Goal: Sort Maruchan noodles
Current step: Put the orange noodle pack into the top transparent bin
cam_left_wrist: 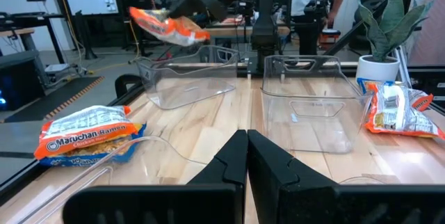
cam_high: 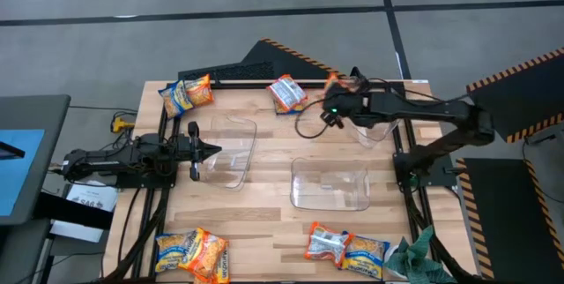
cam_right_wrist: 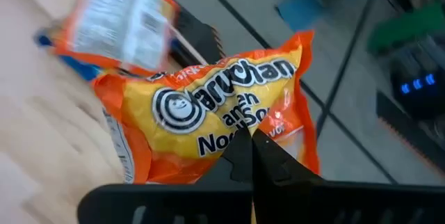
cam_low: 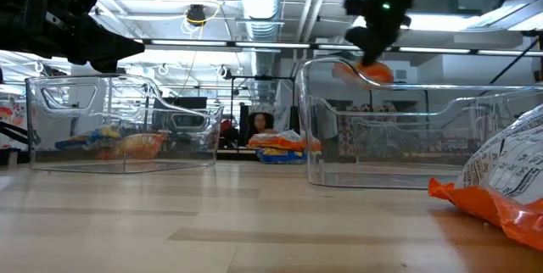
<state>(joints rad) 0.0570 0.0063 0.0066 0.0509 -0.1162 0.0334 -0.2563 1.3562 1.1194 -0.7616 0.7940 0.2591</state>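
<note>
Overhead, three clear bins sit near the table's centre: one (cam_high: 231, 152) toward nine o'clock, one (cam_high: 330, 184) toward six, one (cam_high: 374, 128) toward two. None visibly holds a packet from this angle. The Maruchan noodles lie around the edges: a pair (cam_high: 187, 94) at ten o'clock, a stacked pair at twelve, a cluster (cam_high: 194, 252) at seven, another (cam_high: 346, 245) at five beside a green cloth (cam_high: 414, 256). The right gripper (cam_high: 336, 108) hangs at about one o'clock, an orange packet (cam_high: 331, 79) just peeking out beside it. The left gripper (cam_high: 211, 151) waits at nine o'clock over its bin.

From table height, the right gripper (cam_low: 371, 57) holds the orange packet (cam_low: 365, 71) in the air, at the rim of a bin (cam_low: 424, 142). Another packet (cam_low: 501, 184) lies close at four o'clock.

Through the left wrist camera, that arm's own fingers (cam_left_wrist: 229, 165) are pressed together on nothing. Packets rest on the wood at nine o'clock (cam_left_wrist: 87, 140) and three o'clock (cam_left_wrist: 400, 109), and the carried one (cam_left_wrist: 169, 26) shows aloft at eleven.

Through the right wrist camera, the fingers (cam_right_wrist: 240, 156) pinch the lower edge of the orange packet (cam_right_wrist: 208, 116), with a stacked pair on the table beyond.

Sorting looks barely begun: one packet is in transit, and the rest are still to be binned.
</note>
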